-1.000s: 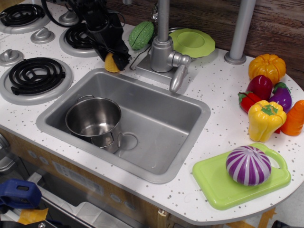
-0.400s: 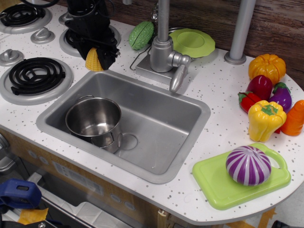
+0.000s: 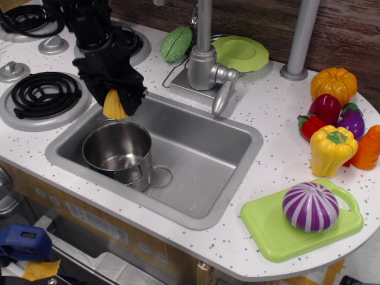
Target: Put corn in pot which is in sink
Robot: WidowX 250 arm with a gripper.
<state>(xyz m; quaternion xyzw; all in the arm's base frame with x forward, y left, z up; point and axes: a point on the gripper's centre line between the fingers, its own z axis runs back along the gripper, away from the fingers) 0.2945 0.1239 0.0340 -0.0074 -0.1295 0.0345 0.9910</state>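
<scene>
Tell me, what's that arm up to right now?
Gripper shut on the corn, carried in the air. Corn hangs just above the back rim of the pot in the sink. Pot looks empty, nothing blocking the drop.

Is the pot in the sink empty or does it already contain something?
Empty. The pot shows only bare shiny metal inside; the corn is held in the gripper above its rim.

The claw [image 3: 116,102] grips the corn [image 3: 114,105] just above the pot [image 3: 117,146] in the sink [image 3: 196,160].
</scene>
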